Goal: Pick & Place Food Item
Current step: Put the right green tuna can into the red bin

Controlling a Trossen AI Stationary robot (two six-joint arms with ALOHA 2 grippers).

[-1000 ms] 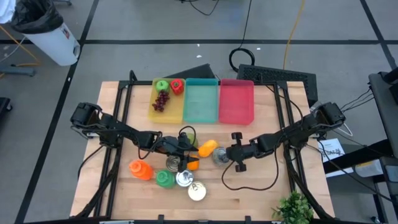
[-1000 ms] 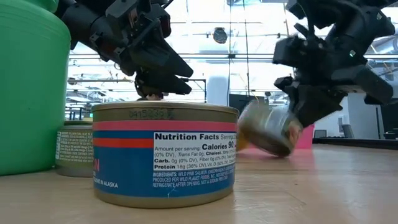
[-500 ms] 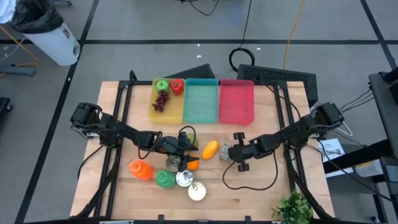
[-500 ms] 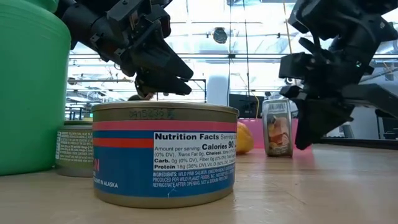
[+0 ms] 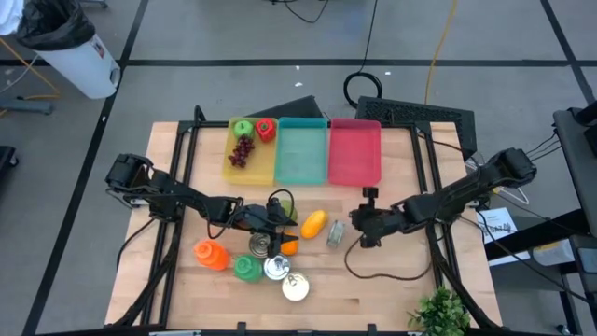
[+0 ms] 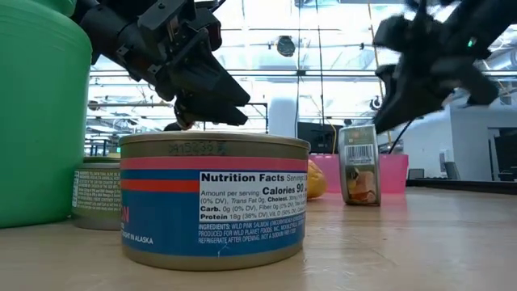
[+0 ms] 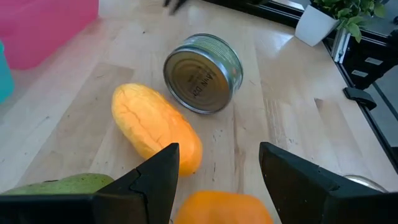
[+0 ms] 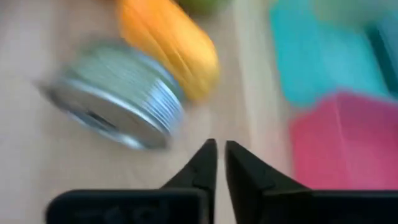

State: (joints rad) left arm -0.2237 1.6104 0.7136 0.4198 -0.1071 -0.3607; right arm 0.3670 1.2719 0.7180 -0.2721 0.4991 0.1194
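Observation:
A silver can [image 5: 335, 233] [image 7: 203, 73] [image 8: 115, 102] stands on its curved wall on the wooden table, one flat end toward my left gripper. A yellow mango [image 5: 314, 223] [image 7: 155, 134] lies beside it. My right gripper [image 5: 360, 229] [image 8: 219, 148] [image 6: 394, 109] hangs shut, above and to the right of the can, holding nothing. My left gripper [image 5: 283, 229] [image 7: 219, 154] is open above an orange [image 7: 224, 208] [image 5: 289, 246]; its fingers stand on either side of the orange and I see no touch.
At the far side stand a yellow bin [image 5: 229, 166] with fruit, a teal bin [image 5: 302, 173] and a pink bin [image 5: 354, 173]. More cans [image 5: 275, 268] [image 6: 214, 198], a green bottle [image 5: 245, 270] and an orange bottle [image 5: 211, 254] crowd the near left. A cable [image 5: 382, 271] lies on the right.
My right gripper has risen and drawn back toward the table's right edge, away from the can. The can, tilted under that gripper a second ago, has come to rest on its curved wall, free of the gripper.

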